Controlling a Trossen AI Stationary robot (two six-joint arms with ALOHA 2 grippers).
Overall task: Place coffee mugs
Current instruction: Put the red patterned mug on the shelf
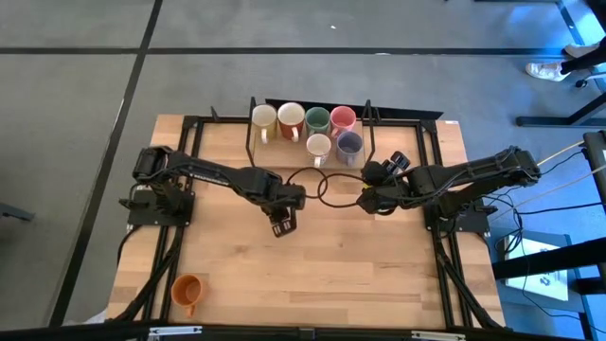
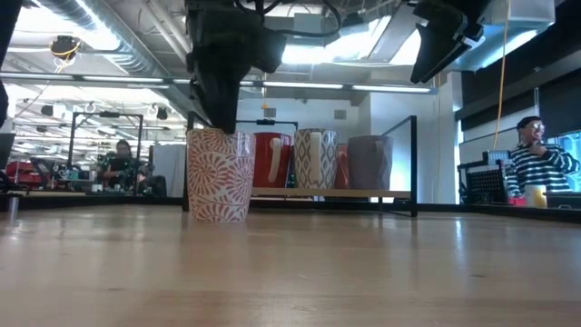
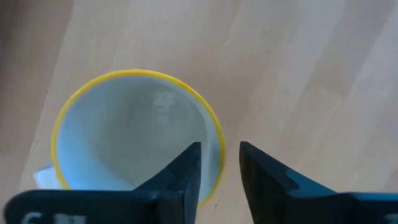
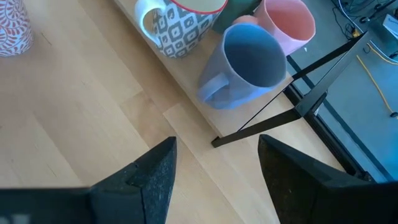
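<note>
A white mug with a red pattern and a yellow rim [image 3: 134,134] stands on its base in the middle of the table [image 2: 221,174], also seen in the right wrist view [image 4: 12,28]. My left gripper [image 3: 219,146] comes down onto it [image 1: 281,225], opening over its rim. Several mugs stand on the rack at the far edge: cream [image 1: 263,118], red [image 1: 291,116], green [image 1: 317,119], pink [image 1: 343,118], white [image 1: 319,145] and purple-grey [image 1: 349,144]. An orange mug [image 1: 187,291] sits near the near-left corner. My right gripper [image 4: 216,140] hangs open in front of the rack [image 1: 371,194]. My left gripper holds nothing, its parted fingers over the patterned mug's rim [image 3: 216,140]. The fingers come from above, pointing down. The mug stands upright with its base on the table [image 2: 221,216].
The rack is a wooden shelf in a black metal frame [image 2: 336,193] along the far edge. A black cable loop [image 1: 322,185] lies between the two grippers. There is bare wood across the near half of the table [image 1: 322,275]. A person in a striped top [image 2: 536,159] is beyond the table.
</note>
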